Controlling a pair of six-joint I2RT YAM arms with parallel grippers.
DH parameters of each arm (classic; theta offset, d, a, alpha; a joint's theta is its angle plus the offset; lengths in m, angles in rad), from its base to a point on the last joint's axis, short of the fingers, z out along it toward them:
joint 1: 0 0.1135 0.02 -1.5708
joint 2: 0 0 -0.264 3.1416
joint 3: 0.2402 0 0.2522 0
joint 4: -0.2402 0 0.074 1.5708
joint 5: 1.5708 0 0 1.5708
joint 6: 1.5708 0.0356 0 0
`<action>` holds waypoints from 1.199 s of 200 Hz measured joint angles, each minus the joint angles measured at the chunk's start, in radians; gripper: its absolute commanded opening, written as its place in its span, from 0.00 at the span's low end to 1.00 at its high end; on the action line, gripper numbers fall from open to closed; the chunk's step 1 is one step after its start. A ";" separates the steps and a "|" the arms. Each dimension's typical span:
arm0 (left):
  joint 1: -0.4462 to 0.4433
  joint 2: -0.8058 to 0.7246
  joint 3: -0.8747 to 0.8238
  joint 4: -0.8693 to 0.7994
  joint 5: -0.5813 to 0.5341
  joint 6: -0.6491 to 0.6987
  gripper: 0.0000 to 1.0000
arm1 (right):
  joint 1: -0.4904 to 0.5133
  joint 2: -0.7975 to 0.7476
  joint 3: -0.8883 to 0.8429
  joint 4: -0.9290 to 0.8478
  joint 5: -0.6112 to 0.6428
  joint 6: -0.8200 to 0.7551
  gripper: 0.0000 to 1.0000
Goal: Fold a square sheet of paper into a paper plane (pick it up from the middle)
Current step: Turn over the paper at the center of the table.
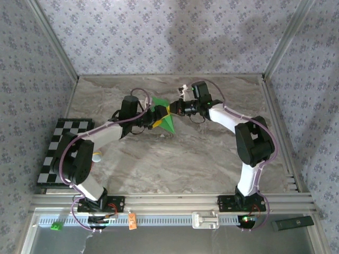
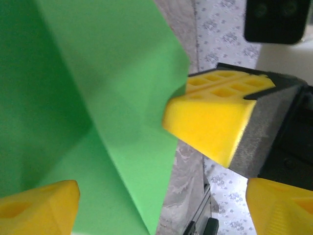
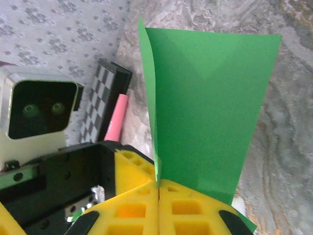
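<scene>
The paper (image 1: 162, 119) hangs in the air over the middle of the bench (image 1: 201, 164), between the two wrists. The right jaws are shut on its edge: in the right wrist view the yellow pads (image 3: 137, 210) meet with the sheet pinched in their seam and standing straight out from them. The left jaws stand wide and hold nothing. The paper lies between their pads (image 2: 41, 205), close to one of them, so the left arm (image 1: 100, 135) looks best placed to close on it next. From above, the long axis runs far to near, across the line joining the jaws, with its point toward the near side. The sheet is bright green and partly folded, with diagonal creases and doubled layers.
</scene>
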 measured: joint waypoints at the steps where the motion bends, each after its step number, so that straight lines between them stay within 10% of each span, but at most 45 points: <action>1: -0.001 0.000 0.000 0.003 0.000 0.000 0.82 | 0.000 0.000 -0.002 0.005 -0.002 0.004 0.07; 77: -0.013 0.016 -0.008 0.182 0.018 -0.079 0.54 | -0.016 -0.003 -0.046 0.189 -0.084 0.170 0.07; 172: 0.006 0.040 -0.069 0.299 0.006 -0.181 0.60 | -0.036 -0.006 -0.078 0.276 -0.104 0.246 0.08; 240: 0.019 0.113 -0.070 0.485 0.018 -0.286 0.46 | -0.043 -0.006 -0.085 0.344 -0.128 0.309 0.09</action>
